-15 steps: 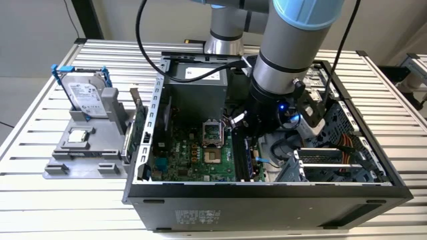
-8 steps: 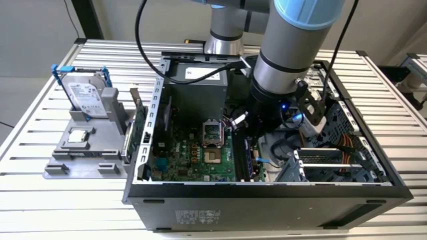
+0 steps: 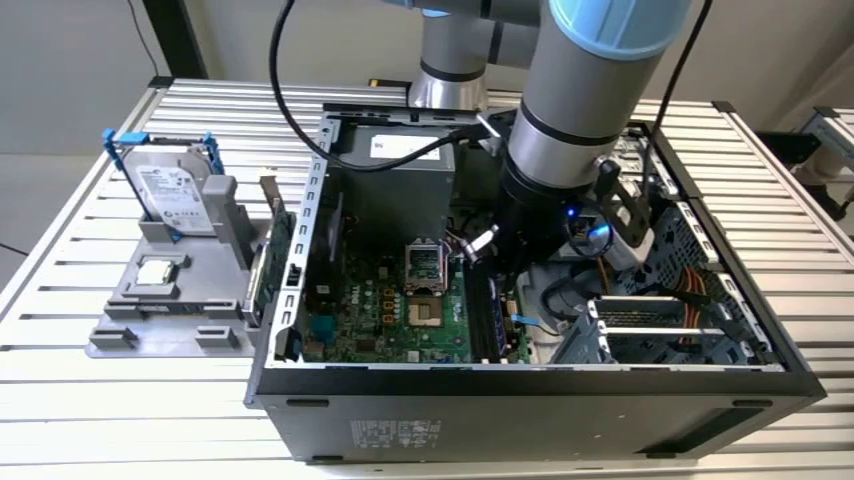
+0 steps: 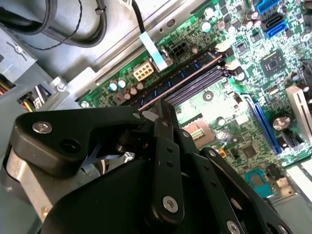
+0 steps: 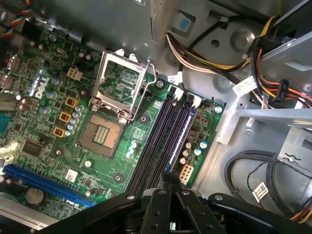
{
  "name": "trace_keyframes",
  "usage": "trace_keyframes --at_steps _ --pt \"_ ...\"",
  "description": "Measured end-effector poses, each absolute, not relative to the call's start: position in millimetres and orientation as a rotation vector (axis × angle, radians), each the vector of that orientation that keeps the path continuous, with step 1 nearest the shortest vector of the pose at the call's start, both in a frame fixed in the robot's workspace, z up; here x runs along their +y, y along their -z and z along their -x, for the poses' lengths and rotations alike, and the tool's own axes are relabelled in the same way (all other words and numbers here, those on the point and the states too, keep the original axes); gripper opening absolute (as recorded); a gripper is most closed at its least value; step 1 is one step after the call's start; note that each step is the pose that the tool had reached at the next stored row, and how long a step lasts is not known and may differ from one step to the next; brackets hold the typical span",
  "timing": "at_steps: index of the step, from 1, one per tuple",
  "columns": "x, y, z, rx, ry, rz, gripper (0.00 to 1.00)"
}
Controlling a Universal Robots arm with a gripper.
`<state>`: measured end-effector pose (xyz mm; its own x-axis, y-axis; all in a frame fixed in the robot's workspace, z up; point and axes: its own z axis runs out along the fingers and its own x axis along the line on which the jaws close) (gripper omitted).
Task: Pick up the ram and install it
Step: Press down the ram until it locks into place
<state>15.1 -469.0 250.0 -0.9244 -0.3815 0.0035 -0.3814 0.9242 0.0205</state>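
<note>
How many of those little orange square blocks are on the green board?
3. In the first wrist view the orange blocks sit in a slanting row beside the processor socket: one, the next, the last. Others may be hidden.

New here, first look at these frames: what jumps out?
In the exterior view, the grey arm plunges into the open computer case at centre. In the second wrist view its hand sits right over the memory slots, where the ram stands. On the green motherboard, an empty processor socket lies beside those slots.
</note>
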Motion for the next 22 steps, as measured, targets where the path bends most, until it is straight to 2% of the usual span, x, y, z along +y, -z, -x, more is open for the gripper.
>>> trace_keyframes --at_steps 22 --pt "-468.8 -250.0 -15.2 -3.017 0.030 -0.840 0.00"
